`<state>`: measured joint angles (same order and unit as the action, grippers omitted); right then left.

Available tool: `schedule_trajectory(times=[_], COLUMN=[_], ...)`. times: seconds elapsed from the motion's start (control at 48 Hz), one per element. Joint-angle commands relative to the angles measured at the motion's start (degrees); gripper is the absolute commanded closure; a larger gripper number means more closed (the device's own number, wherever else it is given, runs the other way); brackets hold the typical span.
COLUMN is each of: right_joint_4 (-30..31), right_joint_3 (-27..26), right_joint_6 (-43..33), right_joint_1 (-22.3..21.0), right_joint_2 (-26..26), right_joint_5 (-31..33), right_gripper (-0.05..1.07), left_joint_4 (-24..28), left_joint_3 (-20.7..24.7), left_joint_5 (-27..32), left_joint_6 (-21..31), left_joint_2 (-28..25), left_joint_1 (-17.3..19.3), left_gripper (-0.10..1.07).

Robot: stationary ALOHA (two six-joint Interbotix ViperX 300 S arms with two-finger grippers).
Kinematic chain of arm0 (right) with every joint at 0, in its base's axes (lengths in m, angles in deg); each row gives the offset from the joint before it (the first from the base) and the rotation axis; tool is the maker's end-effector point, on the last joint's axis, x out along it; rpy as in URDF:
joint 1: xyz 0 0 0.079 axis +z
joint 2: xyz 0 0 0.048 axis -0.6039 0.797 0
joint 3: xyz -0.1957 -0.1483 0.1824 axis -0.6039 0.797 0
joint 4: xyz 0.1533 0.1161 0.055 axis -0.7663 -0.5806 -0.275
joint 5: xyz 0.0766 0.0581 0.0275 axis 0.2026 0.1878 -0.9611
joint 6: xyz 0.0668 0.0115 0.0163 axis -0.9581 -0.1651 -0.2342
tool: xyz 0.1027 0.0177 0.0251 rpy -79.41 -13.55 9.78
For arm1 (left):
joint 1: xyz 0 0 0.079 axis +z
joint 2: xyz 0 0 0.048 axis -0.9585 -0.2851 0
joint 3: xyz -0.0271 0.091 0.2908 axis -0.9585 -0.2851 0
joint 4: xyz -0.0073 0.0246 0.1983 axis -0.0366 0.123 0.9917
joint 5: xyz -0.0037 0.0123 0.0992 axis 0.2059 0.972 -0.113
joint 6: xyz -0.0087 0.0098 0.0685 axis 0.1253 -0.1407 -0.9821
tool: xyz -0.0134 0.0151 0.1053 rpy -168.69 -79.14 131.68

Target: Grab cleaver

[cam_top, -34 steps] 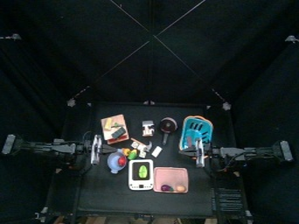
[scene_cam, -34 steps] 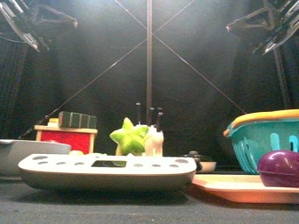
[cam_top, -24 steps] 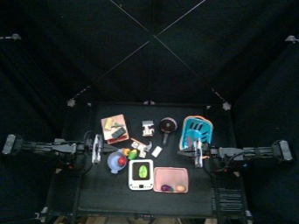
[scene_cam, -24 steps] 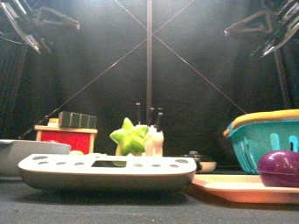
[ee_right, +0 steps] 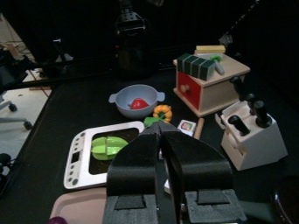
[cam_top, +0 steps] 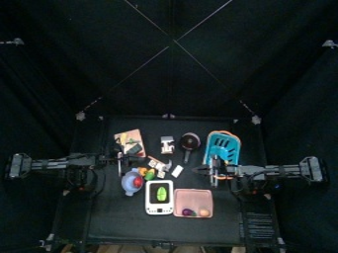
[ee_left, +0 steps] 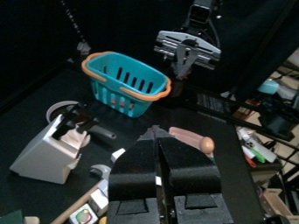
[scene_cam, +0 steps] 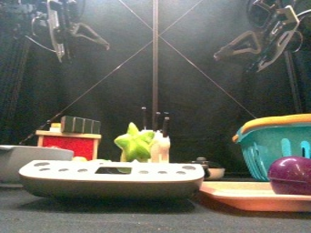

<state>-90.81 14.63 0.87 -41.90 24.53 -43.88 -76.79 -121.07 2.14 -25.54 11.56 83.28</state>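
The pink board lies flat on the black table just past my left gripper's tips in the left wrist view. A brown egg shows on it, and part of the board is hidden behind the jaws. From above the cleaver is a small pale piece [cam_top: 176, 170] at the table's middle. In the front view it is hidden behind the scale. My left gripper [ee_left: 158, 140] hangs high over the left edge [cam_top: 93, 175] [scene_cam: 80, 33], its jaws a slit apart and holding nothing. My right gripper [ee_right: 163, 136] hangs high over the right edge [cam_top: 228, 171] [scene_cam: 245, 43], jaws together and empty.
Around the cleaver stand a teal basket [cam_top: 222, 148], a pale knife block [cam_top: 168, 143], a red wooden box [cam_top: 128, 144], a bowl [cam_top: 132, 184] and a green star [scene_cam: 134, 142]. A white scale [cam_top: 160, 197] and a pink board [cam_top: 195, 203] with a purple ball sit at the front.
Both arms have moved in toward the middle of the table. In the front view both grippers have swung further in from the picture's upper corners. Nothing on the table has moved.
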Motion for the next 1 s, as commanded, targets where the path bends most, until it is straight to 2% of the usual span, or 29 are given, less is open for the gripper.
schedule_trajectory(times=[0.0, 0.167, 0.333, 0.604, 0.771, 0.875, 0.979], right_joint_4=[-1.5, -3.1, -3.2, -3.5, -5.5, -6.5, -7.0], right_joint_3=[-1.3, -1.2, -1.4, -1.6, -1.4, -1.2, -1.3], right_joint_6=[-0.1, -0.1, -0.1, -0.1, -0.1, -0.1, -0.1], right_joint_1=[-0.6, -1.0, -1.0, -1.1, -1.0, -1.0, -1.0], right_joint_2=[0.0, 0.0, 0.0, 0.0, 0.0, 0.0, 0.1], right_joint_5=[-0.5, -0.5, -0.5, -0.4, 0.0, 0.4, 0.5], right_gripper=[1.01, 1.01, 1.01, 1.01, 1.01, 1.01, 1.01], left_joint_4=[0.0, 0.7, 3.8, 10.0, 14.5, 21.8, 29.3], left_joint_3=[5.7, 10.9, 15.1, 21.7, 25.5, 29.1, 32.3], left_joint_5=[6.9, 16.4, 24.8, 30.0, 31.8, 36.2, 42.8], left_joint_6=[0.0, 0.0, 0.4, 1.5, 8.0, 14.3, 22.9], left_joint_2=[-1.1, -2.0, -3.8, -11.1, -15.0, -16.1, -17.3], left_joint_1=[2.2, 4.9, 6.9, 7.2, 7.3, 7.2, 6.7], left_gripper=[0.69, 0.69, 0.69, 0.69, 0.69, 0.69, 0.69])
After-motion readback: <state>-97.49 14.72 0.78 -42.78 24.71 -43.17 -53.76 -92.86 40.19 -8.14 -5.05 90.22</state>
